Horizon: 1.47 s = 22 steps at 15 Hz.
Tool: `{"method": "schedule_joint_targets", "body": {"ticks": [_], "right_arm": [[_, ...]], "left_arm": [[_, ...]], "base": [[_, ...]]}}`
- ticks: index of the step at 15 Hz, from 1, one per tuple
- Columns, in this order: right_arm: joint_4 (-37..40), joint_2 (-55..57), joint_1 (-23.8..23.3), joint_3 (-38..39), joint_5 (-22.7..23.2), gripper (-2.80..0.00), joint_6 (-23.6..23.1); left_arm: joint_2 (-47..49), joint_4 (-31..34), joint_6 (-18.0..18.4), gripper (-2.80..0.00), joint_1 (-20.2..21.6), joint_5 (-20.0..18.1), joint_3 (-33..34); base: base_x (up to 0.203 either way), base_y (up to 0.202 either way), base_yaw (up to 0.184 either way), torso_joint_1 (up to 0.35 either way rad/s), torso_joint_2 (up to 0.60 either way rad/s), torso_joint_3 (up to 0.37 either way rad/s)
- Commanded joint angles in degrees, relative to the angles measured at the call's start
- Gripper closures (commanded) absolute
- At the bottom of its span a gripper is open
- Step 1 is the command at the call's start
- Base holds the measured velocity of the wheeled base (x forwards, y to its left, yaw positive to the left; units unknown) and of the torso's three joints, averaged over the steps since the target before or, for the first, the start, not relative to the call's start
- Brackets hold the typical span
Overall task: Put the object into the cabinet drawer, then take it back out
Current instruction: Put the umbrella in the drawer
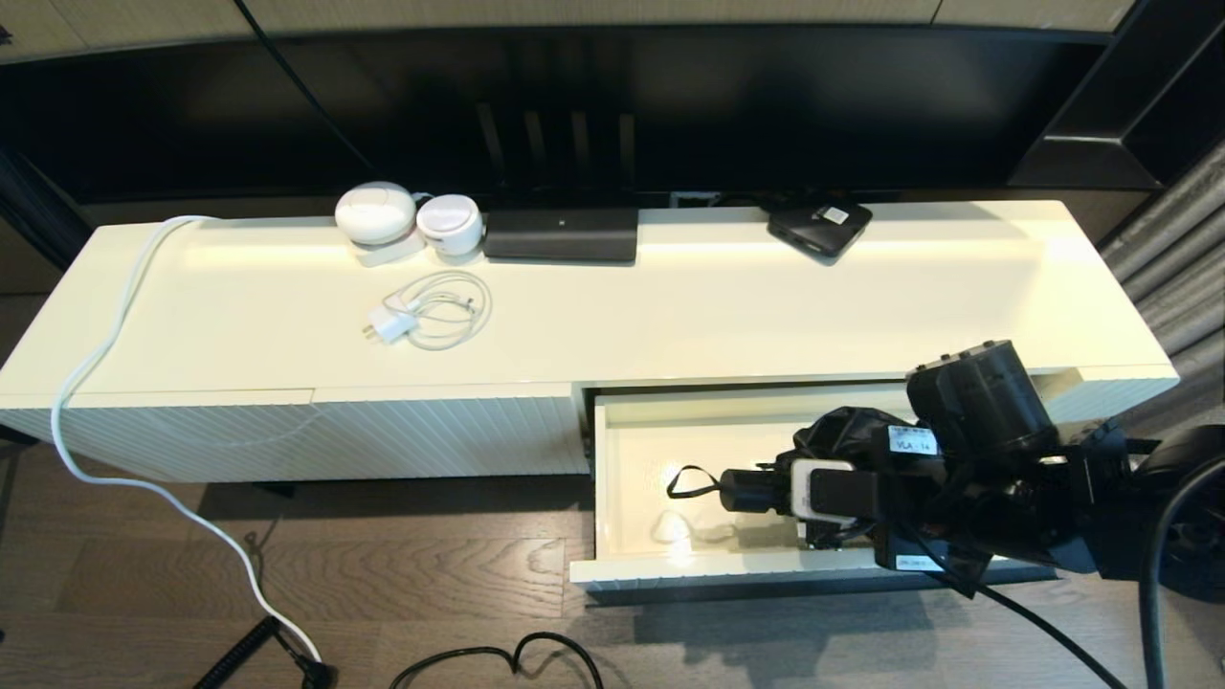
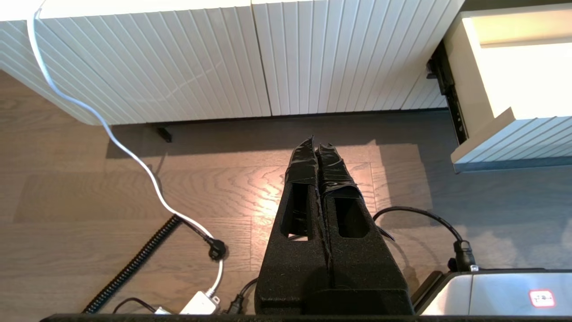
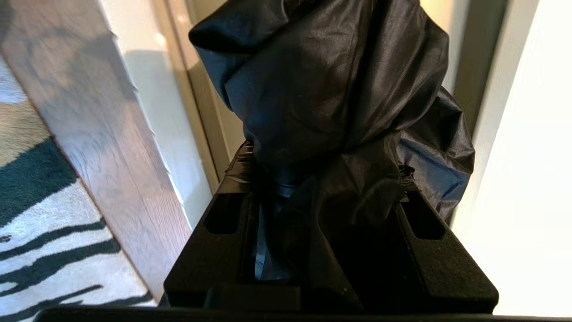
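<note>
The cabinet drawer (image 1: 670, 566) stands pulled out at the right of the cream cabinet, its glossy interior showing. The black umbrella lies along it: wrist loop (image 1: 684, 483) and short handle (image 1: 746, 490) point left, bunchy fabric (image 1: 842, 429) to the right. My right gripper (image 1: 861, 474) reaches into the drawer from the right and is shut on the umbrella (image 3: 330, 98), whose fabric fills the gap between the fingers (image 3: 429, 241). Whether the umbrella rests on the drawer floor I cannot tell. My left gripper (image 2: 316, 144) hangs shut and empty over the wooden floor, left of the drawer front (image 2: 514, 138).
On the cabinet top lie a white charger with coiled cable (image 1: 426, 316), two round white devices (image 1: 375, 212), a black box (image 1: 561, 234) and a flat black box with a sticker (image 1: 819, 225). A white cable (image 1: 105, 354) drops to the floor, where black cords (image 1: 498, 660) lie.
</note>
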State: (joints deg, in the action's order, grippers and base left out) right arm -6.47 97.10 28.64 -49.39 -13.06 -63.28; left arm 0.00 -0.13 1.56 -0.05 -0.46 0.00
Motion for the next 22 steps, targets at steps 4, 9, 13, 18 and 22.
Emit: {"method": "schedule_joint_targets", "body": {"ticks": [4, 9, 13, 18, 22], "right_arm": [[-0.21, 3.06, -1.97, 0.21, 1.72, 0.0, -3.71], [-0.13, 4.85, -4.04, 0.09, 1.41, 0.0, -5.17], [-1.3, 6.43, -4.2, -0.67, 1.37, 0.0, -5.82], [-4.17, 7.84, -4.21, -0.71, 1.28, -2.8, -9.14], [-3.58, 5.68, -4.21, -2.62, 1.1, -2.8, -9.28]], "left_arm": [[0.09, -0.04, 0.02, 0.0, 0.03, 0.02, 0.09], [0.09, -0.04, 0.02, 0.0, 0.0, 0.02, 0.09], [0.09, -0.04, -0.06, 0.0, -0.03, 0.02, 0.09], [0.09, -0.04, 0.02, 0.0, -0.03, 0.02, 0.09], [0.09, -0.04, 0.02, 0.0, -0.02, 0.02, 0.09]], "base": [[0.0, 0.0, 0.0, 0.0, 0.0, 0.0], [0.0, 0.0, 0.0, 0.0, 0.0, 0.0], [0.0, 0.0, 0.0, 0.0, 0.0, 0.0], [0.0, 0.0, 0.0, 0.0, 0.0, 0.0], [0.0, 0.0, 0.0, 0.0, 0.0, 0.0]]}}
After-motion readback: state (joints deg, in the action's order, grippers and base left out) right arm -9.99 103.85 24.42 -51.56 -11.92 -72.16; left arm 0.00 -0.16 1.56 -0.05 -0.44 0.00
